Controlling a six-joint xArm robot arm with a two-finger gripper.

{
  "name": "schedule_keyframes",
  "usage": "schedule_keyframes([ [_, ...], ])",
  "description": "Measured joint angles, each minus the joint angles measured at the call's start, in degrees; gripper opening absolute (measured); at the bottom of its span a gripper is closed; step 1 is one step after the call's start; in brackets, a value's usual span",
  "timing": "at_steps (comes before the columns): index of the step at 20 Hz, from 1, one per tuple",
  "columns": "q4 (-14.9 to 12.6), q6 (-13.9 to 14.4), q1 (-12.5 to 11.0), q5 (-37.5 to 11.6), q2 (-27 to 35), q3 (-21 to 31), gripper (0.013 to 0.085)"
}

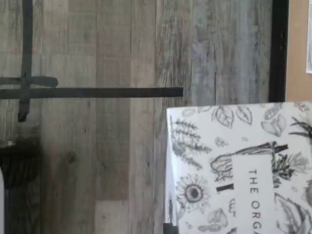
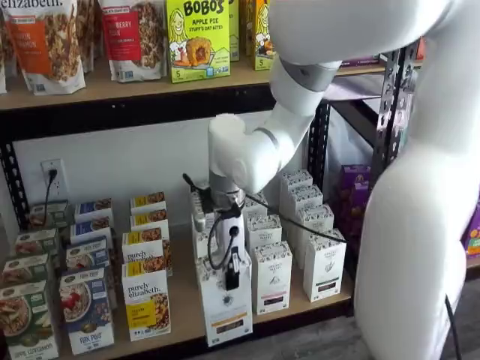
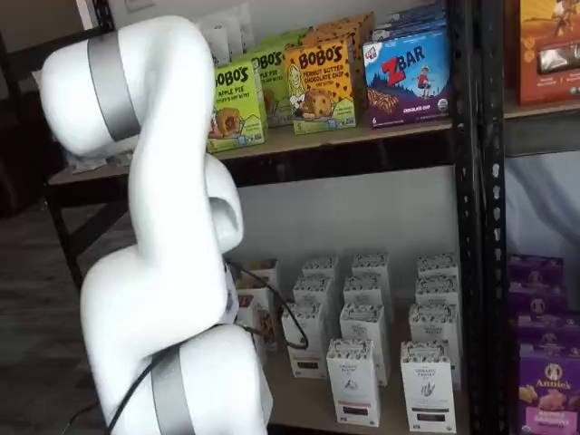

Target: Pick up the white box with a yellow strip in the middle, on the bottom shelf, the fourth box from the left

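We see the tool (image 2: 232, 279) closed on the white box (image 2: 226, 307) at the front edge of the bottom shelf (image 2: 184, 319) (beside the "purely elizabeth" box (image 2: 147, 304)); light, stiff, crushable carton, best gripped across its narrow top.

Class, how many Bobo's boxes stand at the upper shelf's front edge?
2: a green Bobo's box and, to its right, an orange Bobo's box; others behind them are partly hidden.

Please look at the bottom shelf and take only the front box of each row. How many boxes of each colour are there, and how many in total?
Counted in a shelf view:
White boxes: 3
Yellow-labelled box: 1
Blue box: 1
Green box: 1
Total: 6
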Motion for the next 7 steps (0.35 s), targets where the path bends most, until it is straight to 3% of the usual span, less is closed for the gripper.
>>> schedule_keyframes([
  [7,0.76,-1.89,-1.16,4.02,-4.64,0.78,0.045],
])
